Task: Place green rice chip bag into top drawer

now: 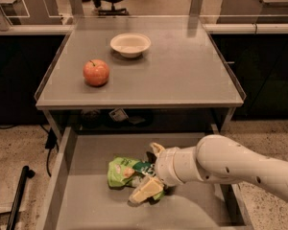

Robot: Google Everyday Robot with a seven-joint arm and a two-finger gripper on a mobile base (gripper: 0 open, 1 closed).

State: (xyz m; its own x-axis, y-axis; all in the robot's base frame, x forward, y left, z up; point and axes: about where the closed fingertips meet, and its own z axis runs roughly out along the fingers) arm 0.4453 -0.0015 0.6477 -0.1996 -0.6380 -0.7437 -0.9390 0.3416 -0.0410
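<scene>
The green rice chip bag (121, 171) lies crumpled on the flat bottom of the open top drawer (86, 205), left of centre. My gripper (151, 170) reaches in from the right, low inside the drawer at the bag's right end. Its fingers are spread apart, one fingertip (156, 149) behind the bag and one (146, 190) in front of it, and they do not squeeze the bag. The white arm hides the drawer's right part.
The grey tabletop (182, 75) sits above the drawer, with a round orange-red apple (96, 72) at the left and a white bowl (130, 44) at the back. The drawer's side walls and the table legs flank the arm. A black pole (19, 195) leans at the lower left.
</scene>
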